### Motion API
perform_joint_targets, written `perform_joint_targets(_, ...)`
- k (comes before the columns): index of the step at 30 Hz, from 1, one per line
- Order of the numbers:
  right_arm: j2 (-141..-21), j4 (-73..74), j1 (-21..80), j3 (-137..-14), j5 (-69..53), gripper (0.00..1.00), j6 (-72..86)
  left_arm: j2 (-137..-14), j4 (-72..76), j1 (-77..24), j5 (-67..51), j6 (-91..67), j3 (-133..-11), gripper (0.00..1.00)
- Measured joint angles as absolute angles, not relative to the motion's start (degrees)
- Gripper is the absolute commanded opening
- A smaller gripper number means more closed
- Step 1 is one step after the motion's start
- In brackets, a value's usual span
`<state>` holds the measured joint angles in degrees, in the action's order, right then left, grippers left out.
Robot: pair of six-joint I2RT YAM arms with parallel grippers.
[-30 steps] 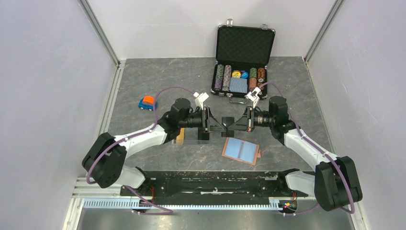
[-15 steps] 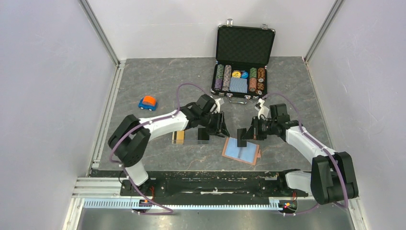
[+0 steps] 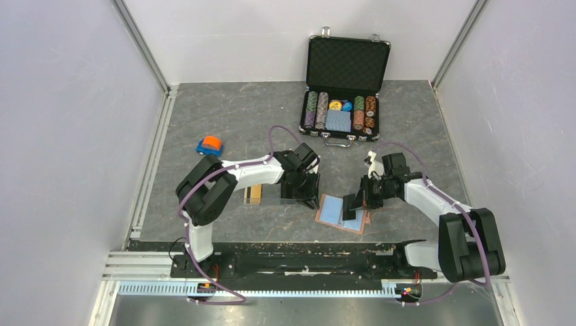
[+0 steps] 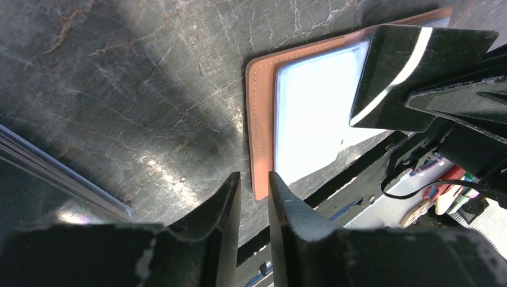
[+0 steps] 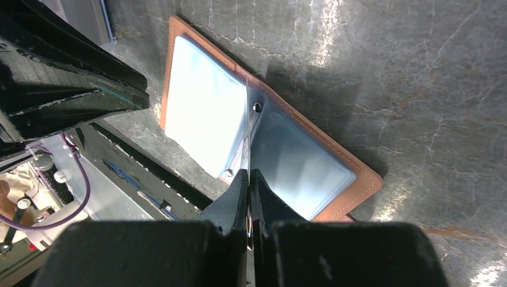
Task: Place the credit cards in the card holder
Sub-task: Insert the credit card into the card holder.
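Both arms have dropped from mid-air to the desk (image 3: pixel 238 115). The right fingers (image 5: pixel 233 200) are clamped on a black credit card (image 4: pixel 412 72), now edge-down over the open card holder (image 5: pixel 203 119), lower centre in the top view. The left fingers (image 4: pixel 218 206), narrowly parted and empty, sit beside its edge. Sliding the card in looks next.

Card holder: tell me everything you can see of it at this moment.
The card holder lies open and flat on the table, at a slant to the near edge. Tan-brown stitched leather frames a pale blue inside under clear sleeves, with a small stud by the spine. The right gripper holds a black card edge-down over its middle; whether the card touches a sleeve cannot be told. No card shows in the sleeves.
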<state>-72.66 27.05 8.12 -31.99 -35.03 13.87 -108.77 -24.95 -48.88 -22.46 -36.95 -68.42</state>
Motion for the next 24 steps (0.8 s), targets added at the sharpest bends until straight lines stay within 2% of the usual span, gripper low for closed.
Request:
perform_joint_targets(10, -78.13, 24.84, 7.97, -31.48, -38.44, 0.0, 15.16, -109.82, -27.22, -49.12, -22.26, -36.51, -69.43, 0.18)
perform_joint_targets(24, -86.26, 22.81, 10.35, -37.28, -41.08, 0.0, 15.97, -110.06, -28.64, -49.6, -20.75, -36.51, -69.84, 0.18)
